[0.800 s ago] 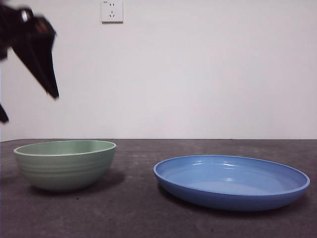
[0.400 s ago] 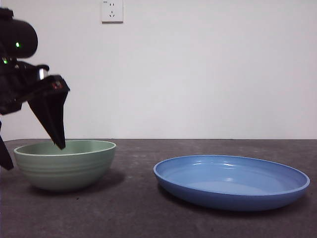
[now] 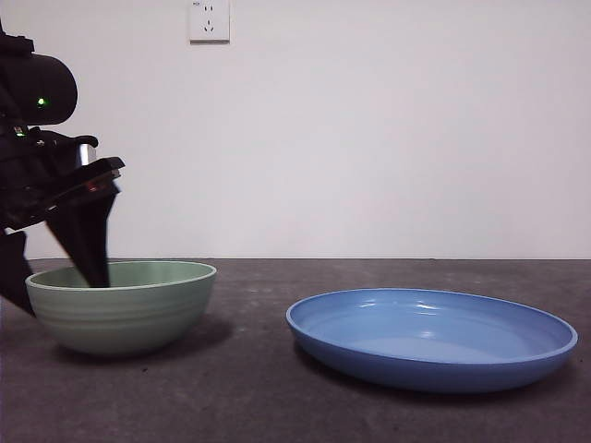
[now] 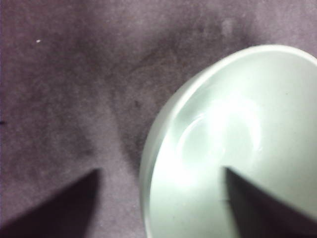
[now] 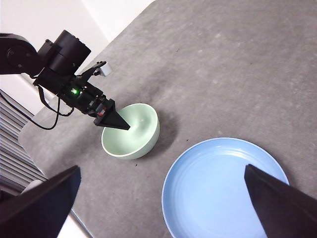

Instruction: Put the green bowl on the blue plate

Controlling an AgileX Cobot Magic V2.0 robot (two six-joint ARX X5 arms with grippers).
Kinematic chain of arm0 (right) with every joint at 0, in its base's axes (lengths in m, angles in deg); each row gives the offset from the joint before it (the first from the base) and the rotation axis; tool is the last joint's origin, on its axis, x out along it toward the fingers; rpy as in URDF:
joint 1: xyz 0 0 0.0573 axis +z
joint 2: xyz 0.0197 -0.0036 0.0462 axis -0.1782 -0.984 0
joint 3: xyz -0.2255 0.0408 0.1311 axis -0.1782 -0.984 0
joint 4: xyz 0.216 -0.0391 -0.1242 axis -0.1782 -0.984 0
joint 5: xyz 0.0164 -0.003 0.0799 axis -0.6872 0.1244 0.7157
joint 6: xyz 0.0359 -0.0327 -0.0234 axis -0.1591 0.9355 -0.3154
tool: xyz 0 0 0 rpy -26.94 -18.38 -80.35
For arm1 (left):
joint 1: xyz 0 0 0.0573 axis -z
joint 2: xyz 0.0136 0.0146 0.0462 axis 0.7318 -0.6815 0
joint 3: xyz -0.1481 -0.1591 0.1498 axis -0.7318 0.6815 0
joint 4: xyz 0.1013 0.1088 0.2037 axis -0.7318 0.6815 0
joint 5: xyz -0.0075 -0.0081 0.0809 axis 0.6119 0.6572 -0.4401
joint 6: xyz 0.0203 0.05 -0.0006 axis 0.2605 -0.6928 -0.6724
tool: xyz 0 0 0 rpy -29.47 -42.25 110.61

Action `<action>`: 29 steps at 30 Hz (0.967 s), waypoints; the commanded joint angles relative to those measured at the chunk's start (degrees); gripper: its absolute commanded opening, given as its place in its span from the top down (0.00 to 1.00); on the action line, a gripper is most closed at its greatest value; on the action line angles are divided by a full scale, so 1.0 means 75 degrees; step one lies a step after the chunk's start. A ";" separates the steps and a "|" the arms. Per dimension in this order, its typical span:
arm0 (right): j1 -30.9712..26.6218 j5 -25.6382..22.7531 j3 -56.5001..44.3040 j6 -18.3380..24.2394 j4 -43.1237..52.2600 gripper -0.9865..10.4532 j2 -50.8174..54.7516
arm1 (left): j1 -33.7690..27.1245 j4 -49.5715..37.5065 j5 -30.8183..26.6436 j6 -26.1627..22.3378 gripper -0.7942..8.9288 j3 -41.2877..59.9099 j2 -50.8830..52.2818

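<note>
Left wrist view shows us our left gripper (image 4: 158, 198) open across the rim of the shiny pale green round bowl (image 4: 237, 144); one jaw inside, one outside.

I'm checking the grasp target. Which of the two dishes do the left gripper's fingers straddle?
The green bowl: the left gripper has one finger inside it and one outside its rim. The wider blue plate lies apart, a short gap from the bowl.

The green bowl (image 3: 122, 305) and blue plate (image 3: 431, 336) look glossy, perhaps glazed ceramic; the table (image 3: 277, 406) looks matt and grainy.
</note>
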 commanded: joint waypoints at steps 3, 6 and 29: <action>0.0032 0.0009 0.0140 0.0055 0.0041 0.35 -0.0044 | 0.0015 -0.0029 -0.0026 -0.0006 0.85 -0.0166 -0.0099; 0.0032 0.0009 0.0140 0.0055 0.0041 0.35 -0.0044 | 0.0012 -0.0029 -0.0026 -0.0006 0.91 -0.0166 -0.0099; 0.0032 0.0009 0.0140 0.0058 0.0044 0.35 -0.0044 | 0.1883 0.1536 -0.0927 0.1227 0.91 -0.2859 -0.1070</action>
